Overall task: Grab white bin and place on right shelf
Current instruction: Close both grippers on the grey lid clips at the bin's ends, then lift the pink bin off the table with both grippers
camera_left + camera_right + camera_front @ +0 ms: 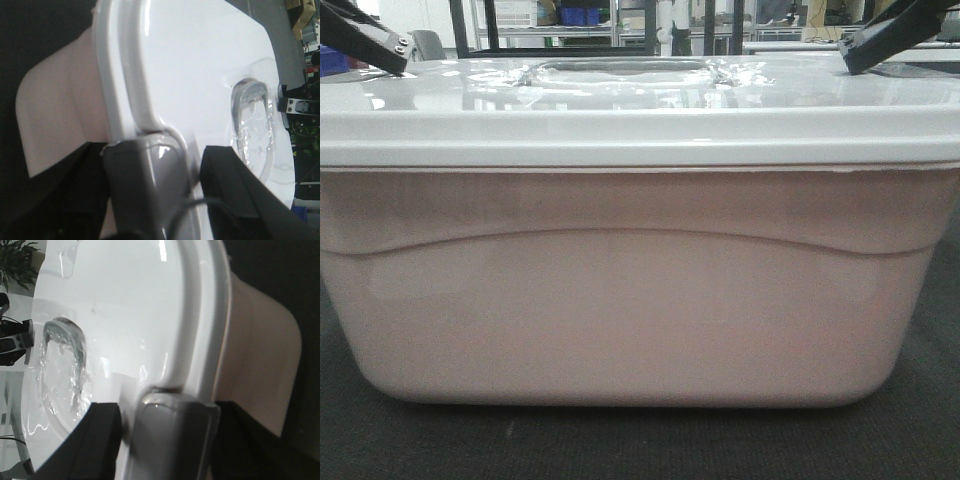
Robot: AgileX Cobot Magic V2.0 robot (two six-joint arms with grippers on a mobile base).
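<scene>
Body of the white bin (640, 320): translucent pinkish-white plastic, smooth, with a dull satin finish. Its lid (640, 125): opaque white plastic, high gloss with mirror-like highlights, the recessed handle (252, 120) glassy with rippled reflections. Underlying surface (620, 440): dark, matt, finely grained like cloth.

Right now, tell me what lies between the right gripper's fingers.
In the right wrist view, the grey latch on the white bin's lid edge fills the gap between the fingers.
</scene>
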